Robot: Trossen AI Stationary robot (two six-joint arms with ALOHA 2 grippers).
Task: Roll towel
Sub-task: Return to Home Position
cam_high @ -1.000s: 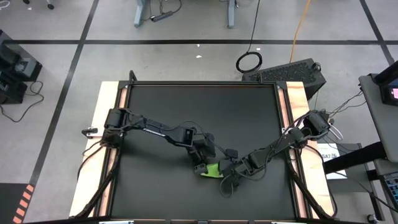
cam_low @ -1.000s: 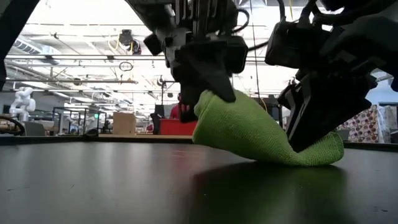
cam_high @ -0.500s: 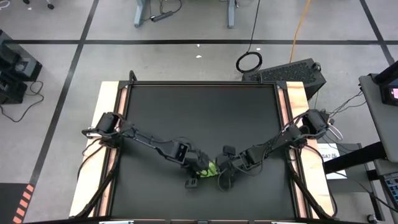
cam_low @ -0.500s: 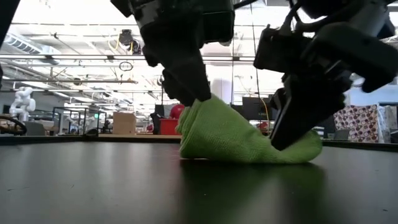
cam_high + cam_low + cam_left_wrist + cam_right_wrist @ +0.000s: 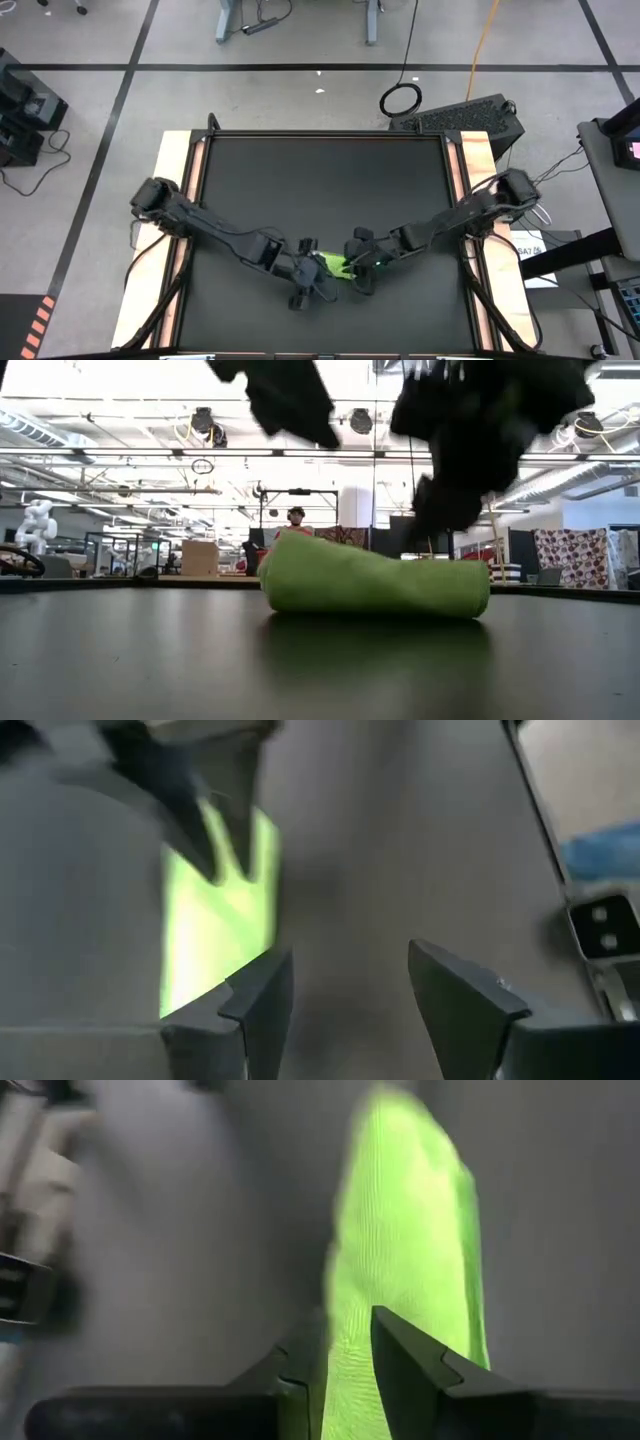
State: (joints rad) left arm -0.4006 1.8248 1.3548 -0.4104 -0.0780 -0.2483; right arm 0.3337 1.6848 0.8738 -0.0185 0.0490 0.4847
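The lime-green towel (image 5: 375, 575) lies on the black table (image 5: 300, 180) near its middle, a little toward the front, as a low, thick roll, resting on its underside; it also shows in the high view (image 5: 333, 264). My left gripper (image 5: 345, 975) is open and empty, raised above the roll's left end (image 5: 290, 400), with the towel (image 5: 215, 920) just beside one finger. My right gripper (image 5: 350, 1355) is at the roll's right end (image 5: 445, 510), its fingers a little apart just above the green cloth. My right gripper is just above the towel's right end (image 5: 350, 1380), not holding it, and its two fingers stand a little apart. The fingers come slanting down from above and from the table's right and point along the roll. The towel lies as a low, thick roll on the table under them. How many layers it has is hidden.
The black mat is bordered by pale wooden strips at the left (image 5: 160, 230) and right (image 5: 480, 160) sides. The two arms reach in from the left and right edges and meet near the middle, a little toward the front. Bare mat lies behind the towel, toward the far edge.
Both grippers have moved little across the table and the towel has stayed in about the same place. Its raised left end has come down and folded over, and it now lies as a low roll. My left gripper has let go and risen clear.
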